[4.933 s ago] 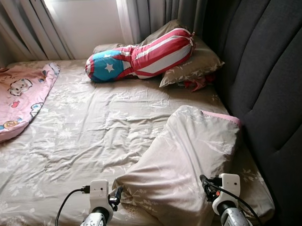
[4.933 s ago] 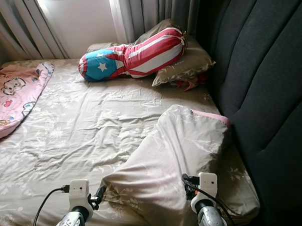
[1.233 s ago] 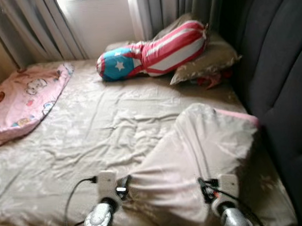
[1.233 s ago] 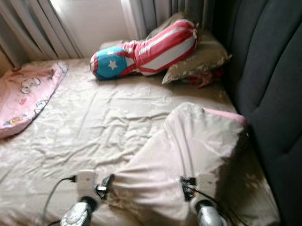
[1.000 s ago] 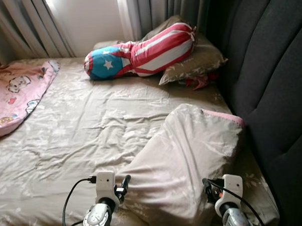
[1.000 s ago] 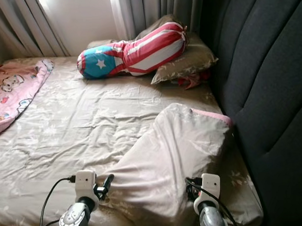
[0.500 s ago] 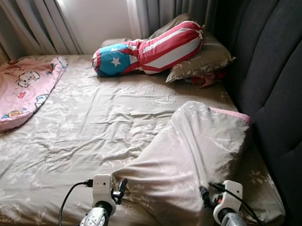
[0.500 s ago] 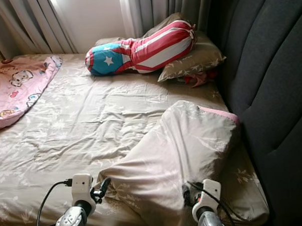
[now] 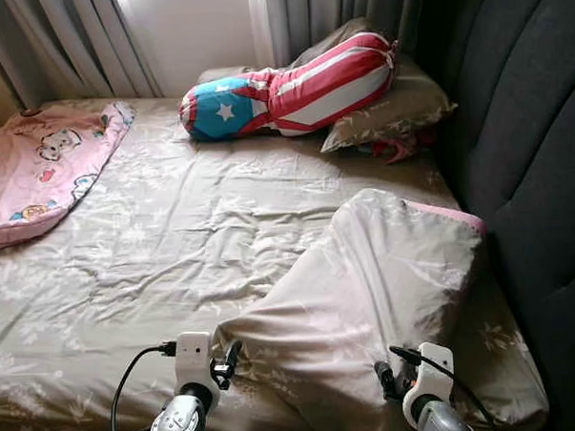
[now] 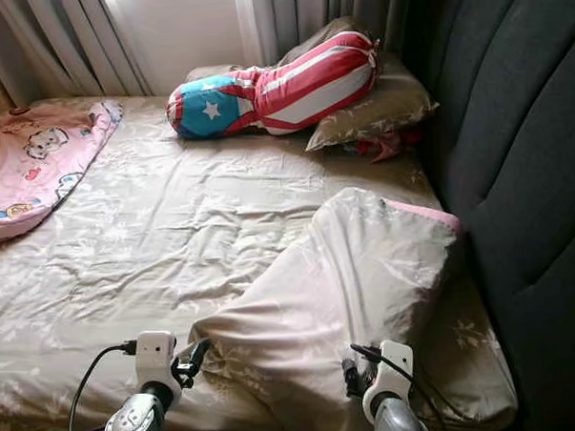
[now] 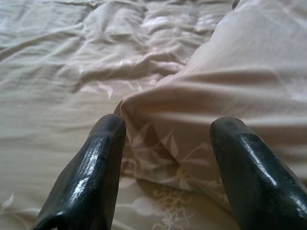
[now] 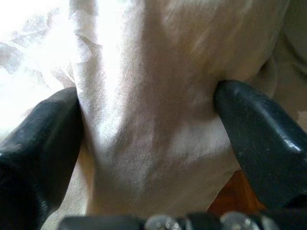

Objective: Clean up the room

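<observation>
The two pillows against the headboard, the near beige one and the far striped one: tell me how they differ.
The beige pillow is leaf-patterned with a pink edge; the striped bolster is red, white and blue with a star. The beige pillow leans on the headboard, near both pincers; the bolster lies across another pillow by the curtains. Both are on the bed.

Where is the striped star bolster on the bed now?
In the eye views, the bolster lies at the bed's far end, under the curtains, leaning on a grey pillow beside the headboard.

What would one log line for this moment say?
left tool: open at blanket corner | right tool: astride blanket fold | bed: unmade
</observation>
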You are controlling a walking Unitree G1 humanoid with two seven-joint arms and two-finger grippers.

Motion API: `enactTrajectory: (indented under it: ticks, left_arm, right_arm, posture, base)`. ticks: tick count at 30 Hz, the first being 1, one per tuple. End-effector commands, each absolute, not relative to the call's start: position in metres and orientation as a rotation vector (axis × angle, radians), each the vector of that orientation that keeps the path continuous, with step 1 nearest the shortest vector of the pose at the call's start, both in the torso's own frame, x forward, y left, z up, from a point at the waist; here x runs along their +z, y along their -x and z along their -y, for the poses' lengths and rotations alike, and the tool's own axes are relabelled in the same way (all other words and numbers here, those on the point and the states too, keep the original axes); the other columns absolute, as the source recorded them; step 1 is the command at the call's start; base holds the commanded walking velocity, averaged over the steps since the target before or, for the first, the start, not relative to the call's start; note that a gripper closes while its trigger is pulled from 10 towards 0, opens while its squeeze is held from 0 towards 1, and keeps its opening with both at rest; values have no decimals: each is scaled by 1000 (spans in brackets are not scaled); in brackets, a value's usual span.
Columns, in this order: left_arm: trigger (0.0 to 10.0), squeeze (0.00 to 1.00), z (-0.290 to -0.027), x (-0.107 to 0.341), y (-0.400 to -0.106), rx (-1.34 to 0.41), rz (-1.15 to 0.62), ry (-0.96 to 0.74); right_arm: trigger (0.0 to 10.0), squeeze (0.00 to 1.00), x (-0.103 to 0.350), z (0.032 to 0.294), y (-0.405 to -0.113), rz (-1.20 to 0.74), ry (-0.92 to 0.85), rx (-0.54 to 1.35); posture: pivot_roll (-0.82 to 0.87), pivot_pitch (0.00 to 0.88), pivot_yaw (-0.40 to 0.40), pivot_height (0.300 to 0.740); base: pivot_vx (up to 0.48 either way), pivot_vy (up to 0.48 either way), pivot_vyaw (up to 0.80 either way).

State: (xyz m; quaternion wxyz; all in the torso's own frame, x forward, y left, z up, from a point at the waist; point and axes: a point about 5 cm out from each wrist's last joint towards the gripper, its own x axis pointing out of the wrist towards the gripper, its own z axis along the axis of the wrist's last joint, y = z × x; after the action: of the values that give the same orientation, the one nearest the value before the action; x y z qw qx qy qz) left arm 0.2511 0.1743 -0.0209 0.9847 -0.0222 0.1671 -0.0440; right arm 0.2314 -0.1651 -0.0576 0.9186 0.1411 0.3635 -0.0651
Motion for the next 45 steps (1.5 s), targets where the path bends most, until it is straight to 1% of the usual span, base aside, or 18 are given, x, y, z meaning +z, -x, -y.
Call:
enactTrajectory:
  ticks: [1,2,4,6,15,19,24,25,26,32,45]
  left_arm:
    - [10000,0,-179,-21,-248,-88,-333,35]
    - [10000,0,-179,-21,-248,-88,-333,35]
    - [10000,0,-180,-21,-246,-95,-325,30]
    - [10000,0,-180,-21,-245,-97,-321,28]
    - [10000,0,-191,-20,-236,-112,-294,2]
    - [10000,0,-195,-17,-237,-115,-283,-5]
    - [10000,0,-192,-15,-239,-119,-271,-4]
    - [10000,0,-190,-14,-239,-122,-266,-2]
    - [10000,0,-189,-14,-239,-123,-265,0]
    - [10000,0,-187,-13,-238,-120,-263,7]
    - [10000,0,-186,-12,-238,-116,-266,12]
  right_arm:
    - [10000,0,-61,162,-229,-788,-309,-139]
    - [10000,0,-61,162,-229,-788,-309,-139]
    - [10000,0,-63,156,-227,-800,-384,-132]
    - [10000,0,-64,152,-224,-815,-409,-116]
    - [10000,0,-73,147,-209,-856,-412,-116]
    - [10000,0,-73,146,-209,-842,-417,-112]
    - [10000,0,-72,143,-211,-842,-408,-77]
    - [4784,0,-71,142,-212,-839,-408,-65]
    - [0,0,-71,141,-213,-836,-410,-58]
    - [0,0,-70,133,-213,-839,-405,-3]
    - [0,0,-69,130,-214,-826,-399,13]
  posture:
    - [-26,92,20,663]
    - [-26,92,20,663]
    - [-14,107,28,663]
    - [-12,109,29,663]
    - [22,144,58,663]
    - [21,144,59,663]
    - [26,144,52,663]
    - [28,145,50,663]
    - [28,145,49,663]
    - [32,141,35,663]
    - [28,137,32,663]
  base:
    - [0,0,0]
    - [0,0,0]
    - [0,0,0]
    - [0,0,0]
    - [0,0,0]
    - [0,0,0]
    - [0,0,0]
    - [0,0,0]
    - [0,0,0]
    - [0,0,0]
    - [0,0,0]
